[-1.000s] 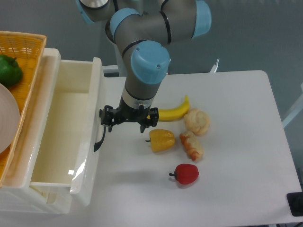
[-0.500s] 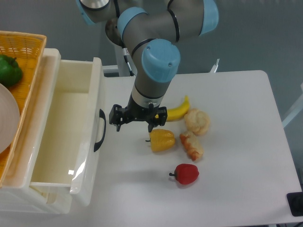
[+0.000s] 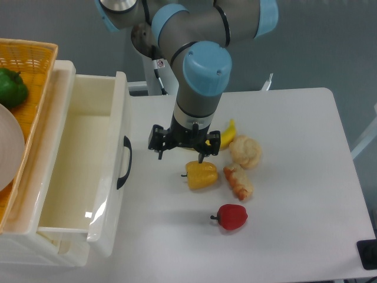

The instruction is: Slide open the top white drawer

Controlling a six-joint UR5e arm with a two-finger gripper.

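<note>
- Camera view: the top white drawer [image 3: 82, 171] is seen at the left of the worktop [image 3: 294, 177], pulled well out of its cabinet, its empty interior exposed and its curved black handle [image 3: 124, 162] facing right.
- The task is judged essentially done, given how far the drawer stands out.
- The gripper [image 3: 182, 143] is held apart from the handle, above the worktop; its fingers are spread and nothing is held between them.
- A yellow pepper [image 3: 201, 174] lies just below the gripper, with a banana [image 3: 225, 136], a pastry [image 3: 245, 151], a croissant [image 3: 238, 181] and a red pepper [image 3: 232, 217] nearby.
- Risk: the yellow pepper could be knocked if the gripper were lowered or swept sideways here.
- Risk: the drawer could be nudged back in by a leftward move against its front.
</note>
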